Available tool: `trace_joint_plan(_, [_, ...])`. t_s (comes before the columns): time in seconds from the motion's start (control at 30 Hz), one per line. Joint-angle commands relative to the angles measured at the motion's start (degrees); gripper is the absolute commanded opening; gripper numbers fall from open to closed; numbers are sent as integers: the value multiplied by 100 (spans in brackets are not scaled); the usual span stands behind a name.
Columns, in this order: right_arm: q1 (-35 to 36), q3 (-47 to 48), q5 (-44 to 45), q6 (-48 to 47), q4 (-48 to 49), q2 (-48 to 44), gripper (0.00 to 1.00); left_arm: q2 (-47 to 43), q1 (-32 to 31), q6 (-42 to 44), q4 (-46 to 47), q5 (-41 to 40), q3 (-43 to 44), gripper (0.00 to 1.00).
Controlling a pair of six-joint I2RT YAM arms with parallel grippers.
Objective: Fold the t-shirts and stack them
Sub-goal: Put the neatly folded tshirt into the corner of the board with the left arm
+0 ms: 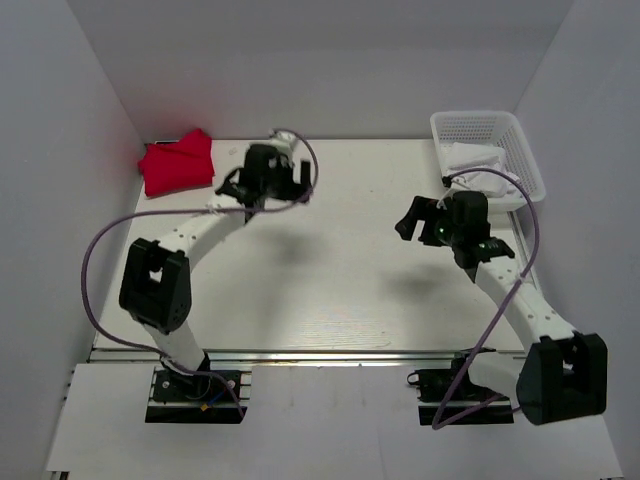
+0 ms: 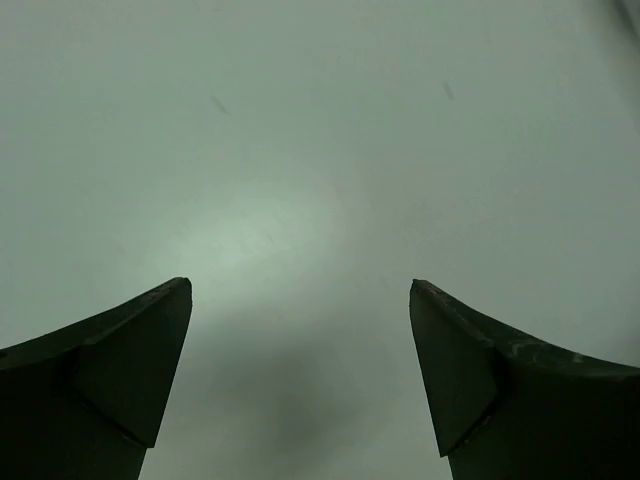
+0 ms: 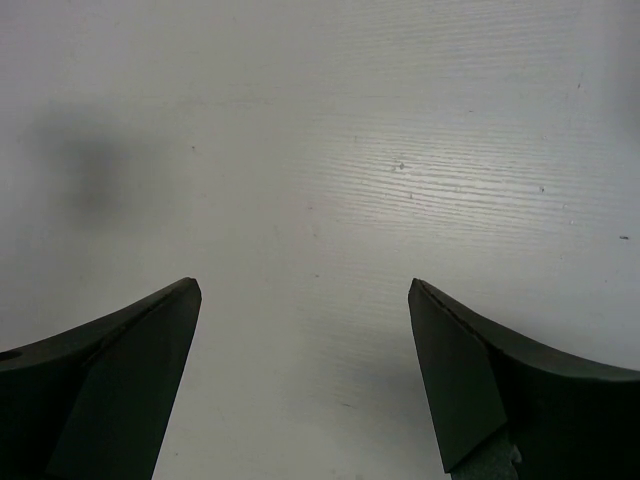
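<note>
No text, label, brand, number or sign is legible in any view.

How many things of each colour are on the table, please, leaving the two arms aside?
Red: 1, the t-shirt bundle
White: 2, the mesh basket and the cloth lying in it
Total: 3

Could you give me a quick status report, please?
Left claw open, empty. Right claw open, empty. Red shirt at far-left corner, clear of both. Basket far right, nothing blocking.
</note>
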Motion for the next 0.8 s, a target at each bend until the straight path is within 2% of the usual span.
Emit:
trace_joint_plan(0.0, [-12,-467,-67,108,681,-781,90,-1102,-598,-895,329,-159,-1784,100])
trace_joint_plan(0.07, [-4,-1047,-224,152,1153,-1229,90,-1972,-1072,-1211,717,-291,-2836,100])
trace_joint_plan(0.13, [-12,-1582,-286,178,1418,-1398,90,-2360,-1363,-1546,717,-422,-3245,100])
trace_joint_plan(0.17, [5,-1689,-339,204,1533,-1634,90,-2588,-1634,-1608,483,-824,-3334,100])
trace_joint_plan(0.27, [-12,-2015,-348,266,1692,-1838,90,-2652,-1900,-1608,-54,-1432,-3257,100])
trace_joint_plan(0.53, [-4,-2244,-243,468,1860,-2006,90,-2388,-2217,-1450,-109,-1618,-3115,100])
trace_joint_plan(0.77, [-13,-2138,-312,197,1982,-1839,90,-2343,-2332,-1442,-109,-1838,-3115,100])
